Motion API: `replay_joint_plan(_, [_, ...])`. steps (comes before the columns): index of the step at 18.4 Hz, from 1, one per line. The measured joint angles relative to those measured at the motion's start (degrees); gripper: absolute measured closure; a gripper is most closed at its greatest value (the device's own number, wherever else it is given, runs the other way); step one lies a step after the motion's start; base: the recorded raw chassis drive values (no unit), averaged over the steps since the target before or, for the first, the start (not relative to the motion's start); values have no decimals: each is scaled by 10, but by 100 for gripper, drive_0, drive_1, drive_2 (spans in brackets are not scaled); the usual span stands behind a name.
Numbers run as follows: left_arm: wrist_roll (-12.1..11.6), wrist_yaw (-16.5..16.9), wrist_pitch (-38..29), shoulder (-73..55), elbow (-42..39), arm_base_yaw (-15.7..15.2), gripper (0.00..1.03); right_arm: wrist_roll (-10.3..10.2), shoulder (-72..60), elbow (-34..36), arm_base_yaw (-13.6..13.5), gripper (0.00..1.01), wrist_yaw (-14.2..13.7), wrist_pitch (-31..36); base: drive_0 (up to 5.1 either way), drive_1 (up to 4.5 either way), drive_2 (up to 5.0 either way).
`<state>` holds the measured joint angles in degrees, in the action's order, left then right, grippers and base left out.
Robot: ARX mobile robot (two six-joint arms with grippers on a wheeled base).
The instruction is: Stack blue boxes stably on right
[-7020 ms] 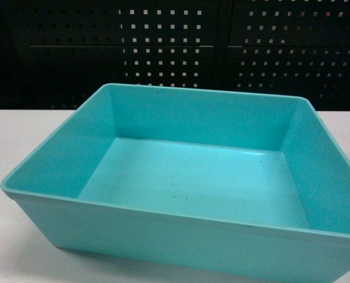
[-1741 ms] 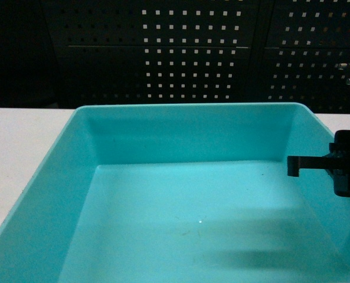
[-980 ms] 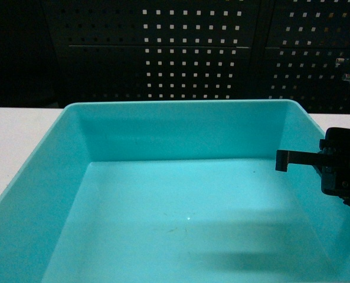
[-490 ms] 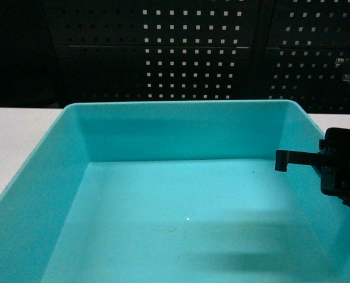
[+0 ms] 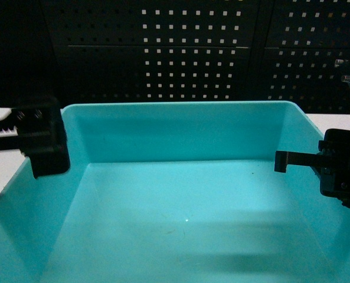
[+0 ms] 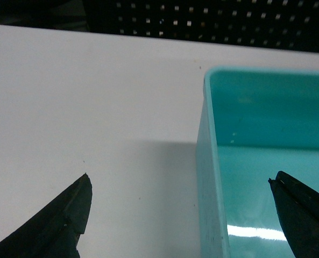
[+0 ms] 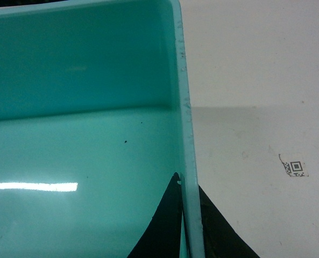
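1. Change on the left: the left gripper point(image 5: 42, 141) now shows in the head view at the tub's left wall, where half a second ago nothing of it was in view.
2. Its jaws stand wide. In the left wrist view one dark finger point(image 6: 62, 220) is outside over the white table point(image 6: 94, 107) and the other sits over the tub's inside, with the left rim between them and neither touching it.
3. The turquoise tub point(image 5: 180, 135) fills the near middle of the head view, resting on the table. Its place and framing match the picture from half a second ago.
4. It stands upright with its mouth up, its walls sloping outward to the rim. Its far wall runs left to right, square to the camera; the near edge is cut off, so I cannot tell which axis is the long one.
5. The right gripper point(image 5: 340, 171) sits at the right wall, as it did half a second ago.
6. In the right wrist view its two dark fingers point(image 7: 164, 226) lie close against either face of the right rim point(image 7: 187, 161), jaws narrowed onto it.
7. Farther right on the table lies a small square printed marker point(image 7: 295, 166), well apart from the tub.
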<state>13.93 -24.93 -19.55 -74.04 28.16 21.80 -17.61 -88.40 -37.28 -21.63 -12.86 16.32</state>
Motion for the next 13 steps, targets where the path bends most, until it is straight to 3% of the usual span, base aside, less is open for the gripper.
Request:
replay_joint_plan(2, [-21,-12,-14,-13,-2,11,5,0,0,0,0,99,0,0,0,0,0])
replay_joint_plan(4, [-59,-25,-42,-19,-29,15,5,-2,0,0,0,99,1,0,0,0,0])
replay_joint_plan(7, [-114,8,-72,-49,-58,-21,5,-4,0,1,0,99,1,-1,0,0,0])
replay_joint_plan(10, [-118,54,-44,-57,-38,-54,5,-8,-1,2,0,99,1,-1,0,0,0])
replay_joint_plan(13, [-99,95,7,-59,-14,-68,9,-8,-2,3,0,99,0,-1,0,0,0])
